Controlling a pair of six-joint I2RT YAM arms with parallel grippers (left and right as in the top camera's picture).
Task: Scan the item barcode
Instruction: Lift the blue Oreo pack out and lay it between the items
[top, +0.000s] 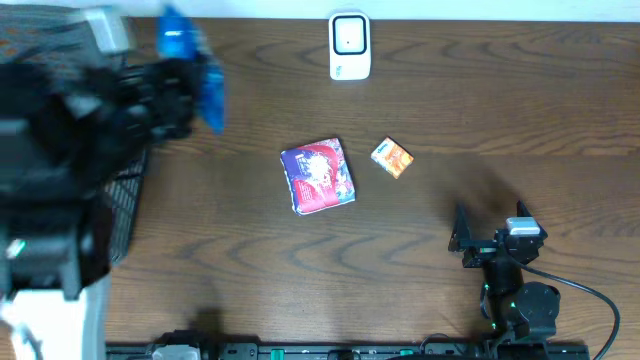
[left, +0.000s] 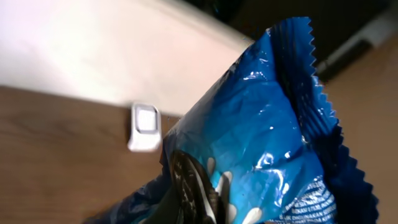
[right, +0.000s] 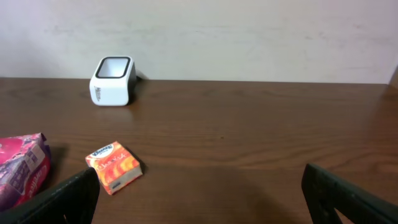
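though the blue cookie packet (top: 205, 85) is already off the desk (top: 520, 100), pinched tight in the left fingers (top: 178, 98) at far left, no scan looks done: it hangs well apart from the white barcode scanner (top: 349, 46). its long axis runs roughly front to back, crimped end away from the grip; barcode side unclear. the right fingers (right: 348, 196) gape wide, empty.
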